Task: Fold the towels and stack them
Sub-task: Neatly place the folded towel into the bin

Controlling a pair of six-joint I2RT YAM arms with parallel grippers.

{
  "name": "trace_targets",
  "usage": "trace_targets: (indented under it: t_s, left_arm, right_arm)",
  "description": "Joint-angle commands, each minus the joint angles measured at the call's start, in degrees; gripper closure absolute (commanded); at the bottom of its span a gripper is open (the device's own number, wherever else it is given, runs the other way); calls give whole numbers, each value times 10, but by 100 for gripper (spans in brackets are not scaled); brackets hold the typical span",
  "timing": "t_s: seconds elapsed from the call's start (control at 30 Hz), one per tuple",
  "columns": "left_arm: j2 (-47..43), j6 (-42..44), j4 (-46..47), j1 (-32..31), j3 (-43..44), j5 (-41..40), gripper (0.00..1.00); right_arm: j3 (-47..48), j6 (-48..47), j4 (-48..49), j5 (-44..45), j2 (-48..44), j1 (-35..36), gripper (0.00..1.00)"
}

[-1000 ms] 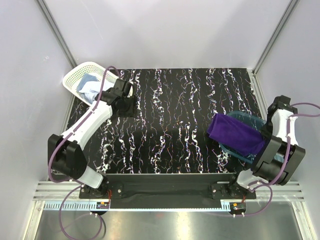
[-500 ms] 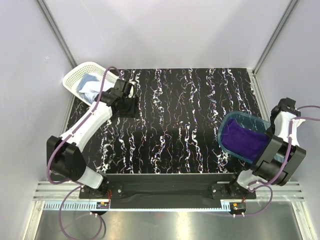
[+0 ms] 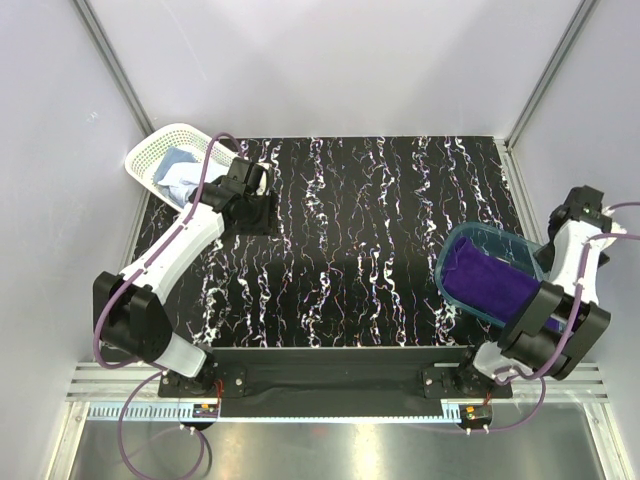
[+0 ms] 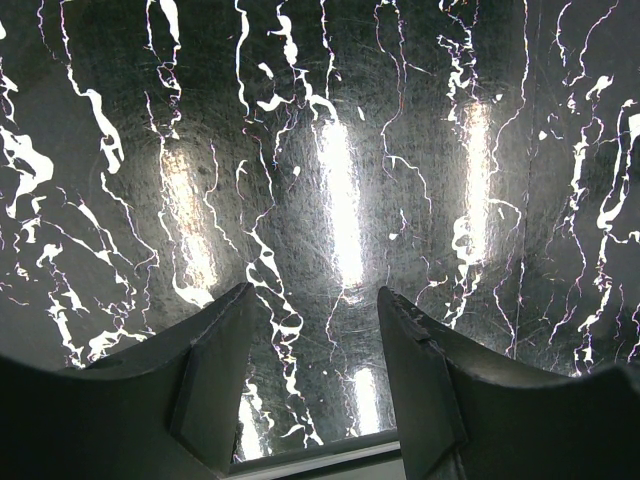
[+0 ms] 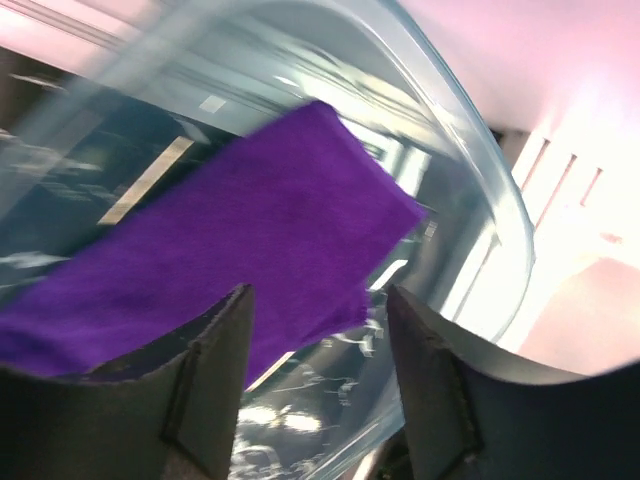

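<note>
A deep purple towel (image 3: 490, 280) (image 5: 230, 230) lies folded inside the translucent blue tub (image 3: 470, 232) at the table's right edge. My right gripper (image 5: 315, 300) hovers above the tub's outer side. It is open, nothing is between its fingers, and the purple towel's corner lies below them. A light blue towel (image 3: 178, 168) sits crumpled in the white lattice basket (image 3: 160, 145) at the far left corner. Just right of that basket, my left gripper (image 4: 312, 295) hangs open over bare tabletop.
The black marbled table (image 3: 360, 220) spreads between the two arms. White walls with metal frame posts close in on the left, right and back. The tub's curved rim (image 5: 470, 130) runs close by the right fingers.
The right gripper opened and let go of the purple towel, which now rests fully inside the tub. The right wrist drew back to the right. The left arm stayed still.
</note>
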Motion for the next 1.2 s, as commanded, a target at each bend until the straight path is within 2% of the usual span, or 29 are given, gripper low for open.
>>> trace_targets:
  t_s: [0.0, 0.03, 0.17, 0.27, 0.33, 0.43, 0.63, 0.77, 0.93, 1.03, 1.17]
  left_arm:
    - [-18, 10, 23, -4, 10, 1, 43]
    - [-19, 10, 25, -4, 10, -1, 43]
    - [-25, 9, 32, -4, 10, 11, 43]
    - [-32, 5, 38, -3, 10, 17, 43]
    - [-36, 3, 43, -4, 10, 24, 43]
    - [-39, -6, 50, -4, 10, 36, 43]
    - [-35, -13, 48, -4, 18, 32, 43]
    - [-34, -24, 46, -3, 25, 28, 43]
    - [-38, -35, 45, -2, 32, 29, 43]
    - [-39, -35, 37, -1, 39, 13, 43]
    - [-34, -29, 5, 19, 84, -2, 43]
  right_arm:
    - [43, 16, -3, -46, -44, -4, 39]
    - [41, 16, 3, -62, -50, -4, 42]
    - [1, 45, 40, -147, -60, -4, 68]
    - [-58, 58, 130, -292, -70, -3, 74]
    - [-100, 74, 159, -337, -68, -1, 76]
    - [-151, 85, 227, -400, -59, 21, 76]
    - [-194, 96, 292, -392, -29, 117, 76]
    - [-214, 105, 326, -385, -2, 131, 76]
    - [-246, 110, 375, -417, 29, 137, 73]
    - [-223, 97, 362, -432, 37, 144, 71]
    - [-163, 82, 268, -416, 2, 147, 64]
